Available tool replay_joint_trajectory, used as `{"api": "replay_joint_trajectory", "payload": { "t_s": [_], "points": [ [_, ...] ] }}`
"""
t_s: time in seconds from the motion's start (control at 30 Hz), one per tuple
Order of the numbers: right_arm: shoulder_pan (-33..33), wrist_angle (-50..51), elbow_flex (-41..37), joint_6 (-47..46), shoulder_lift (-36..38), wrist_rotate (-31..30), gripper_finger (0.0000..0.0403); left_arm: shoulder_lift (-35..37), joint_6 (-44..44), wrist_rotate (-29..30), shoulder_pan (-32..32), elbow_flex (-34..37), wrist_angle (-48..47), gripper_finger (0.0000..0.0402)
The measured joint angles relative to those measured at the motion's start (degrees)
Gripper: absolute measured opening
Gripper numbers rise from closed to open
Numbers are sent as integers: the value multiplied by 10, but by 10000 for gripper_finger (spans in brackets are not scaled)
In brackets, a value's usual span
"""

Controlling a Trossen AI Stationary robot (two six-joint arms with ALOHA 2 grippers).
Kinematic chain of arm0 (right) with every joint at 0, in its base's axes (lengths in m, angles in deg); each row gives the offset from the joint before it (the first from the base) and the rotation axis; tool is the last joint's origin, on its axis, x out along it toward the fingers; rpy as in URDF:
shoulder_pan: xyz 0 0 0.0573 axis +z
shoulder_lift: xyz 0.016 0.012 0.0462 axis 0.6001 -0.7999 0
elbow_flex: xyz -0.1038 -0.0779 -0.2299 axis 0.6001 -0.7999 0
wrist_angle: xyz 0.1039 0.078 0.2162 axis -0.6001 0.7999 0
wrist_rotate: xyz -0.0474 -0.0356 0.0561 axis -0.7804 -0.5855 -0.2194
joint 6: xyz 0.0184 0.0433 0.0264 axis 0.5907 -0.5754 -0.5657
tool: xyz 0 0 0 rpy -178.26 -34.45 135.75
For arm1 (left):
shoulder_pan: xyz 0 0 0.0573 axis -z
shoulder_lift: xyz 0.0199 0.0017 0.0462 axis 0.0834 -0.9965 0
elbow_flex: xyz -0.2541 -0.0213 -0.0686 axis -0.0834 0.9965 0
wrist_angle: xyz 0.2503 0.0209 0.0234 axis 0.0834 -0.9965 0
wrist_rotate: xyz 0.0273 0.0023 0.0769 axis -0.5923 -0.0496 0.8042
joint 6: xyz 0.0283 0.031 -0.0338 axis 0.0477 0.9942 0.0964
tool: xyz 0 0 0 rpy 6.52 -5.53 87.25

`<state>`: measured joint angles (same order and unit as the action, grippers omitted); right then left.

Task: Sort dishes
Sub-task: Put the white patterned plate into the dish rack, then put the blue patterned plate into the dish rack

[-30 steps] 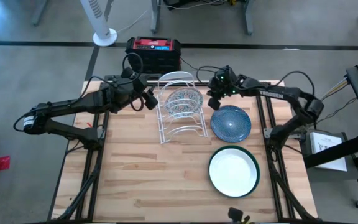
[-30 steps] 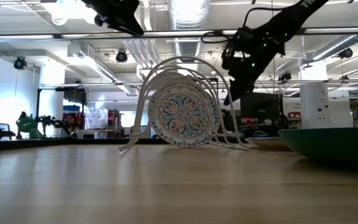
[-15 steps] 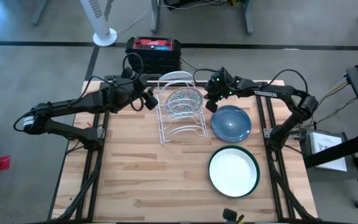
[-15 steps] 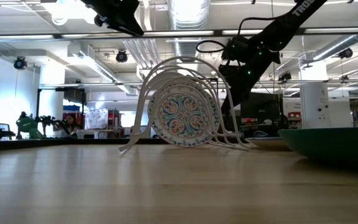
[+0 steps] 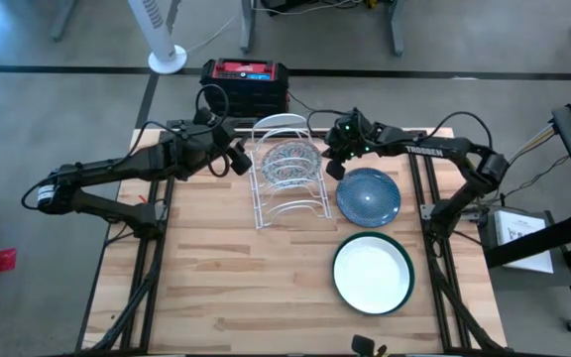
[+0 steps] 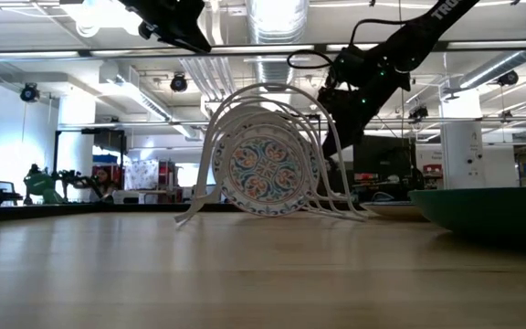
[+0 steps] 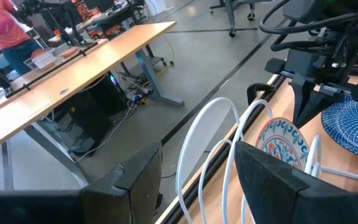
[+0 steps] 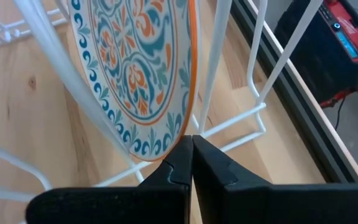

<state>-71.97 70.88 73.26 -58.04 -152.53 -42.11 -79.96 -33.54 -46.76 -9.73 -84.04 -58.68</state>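
A white floral dish [image 5: 293,162] stands on its edge in the white wire rack [image 5: 287,203], leaning on the wires. A blue speckled dish [image 5: 368,195] lies flat on the table to the rack's right. Nearer lies a dish [image 5: 373,273] that is white inside with a dark green rim. My right gripper [image 5: 332,171] is shut, at the floral dish's right edge. My left gripper [image 5: 238,159] hovers open at the rack's far left, above the table, touching nothing. My right gripper's shut fingertips [image 8: 180,155] meet the floral dish's rim [image 8: 188,127] on the side toward the table's right. They come slanting down from the far right. The dish stays upright on its edge between the rack's wires [image 8: 213,74].
A red and black box [image 5: 246,79] sits beyond the table's far edge. The rack's tall wire loops [image 6: 263,100] rise around the floral dish. Bare wood lies at the near left [image 5: 226,288]. People and desks show in the room behind.
My right gripper has moved a little down and toward the table's left, in against the floral dish in the rack. The dish has shifted slightly toward the left between the wires.
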Motion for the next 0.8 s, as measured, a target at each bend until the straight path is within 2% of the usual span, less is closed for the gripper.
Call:
{"api": "replay_joint_trajectory", "payload": {
  "t_s": [0.4,0.8],
  "points": [
    [1,-19,0,5,0,18,0,0,0,0,0,0,0,192],
    [-2,10,11,6,7,-9,0,0,-3,0,0,0,-2,192]
  ]
}}
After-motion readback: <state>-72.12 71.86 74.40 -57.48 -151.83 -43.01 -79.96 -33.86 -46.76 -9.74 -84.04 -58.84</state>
